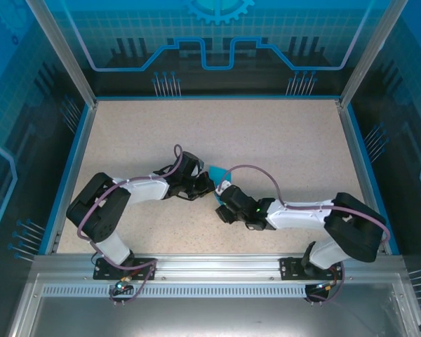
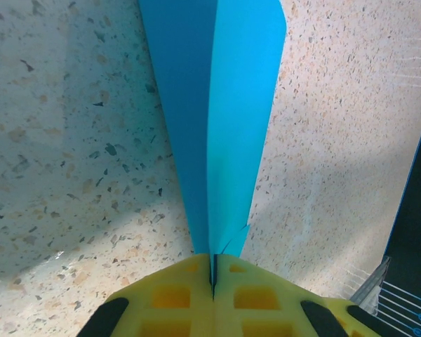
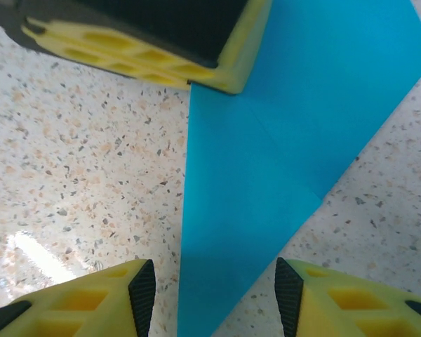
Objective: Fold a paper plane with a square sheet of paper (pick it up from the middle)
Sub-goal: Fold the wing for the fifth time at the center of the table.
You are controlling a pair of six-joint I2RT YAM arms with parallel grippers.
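The square sheet of paper (image 2: 217, 105) is cyan-blue and folded into a long pointed wedge with a centre crease. My left gripper (image 2: 212, 270) is shut on its narrow end, the yellow fingers (image 2: 168, 295) pressed together with the paper edge pinched between them. In the right wrist view the sheet (image 3: 266, 161) runs as a blue triangle between the pads of my right gripper (image 3: 215, 295), which stands open around its tip without touching it. The left gripper's finger (image 3: 147, 49) sits at the sheet's left edge. From above, both grippers (image 1: 200, 184) (image 1: 224, 200) meet mid-table with a blue corner (image 1: 217, 171) showing.
The speckled tabletop (image 1: 266, 133) has a blue raised rim (image 1: 70, 168) on its sides. Blue enclosure walls (image 1: 217, 42) and metal corner posts (image 1: 63, 53) stand around it. An aluminium rail (image 1: 210, 263) carries both arm bases at the near edge.
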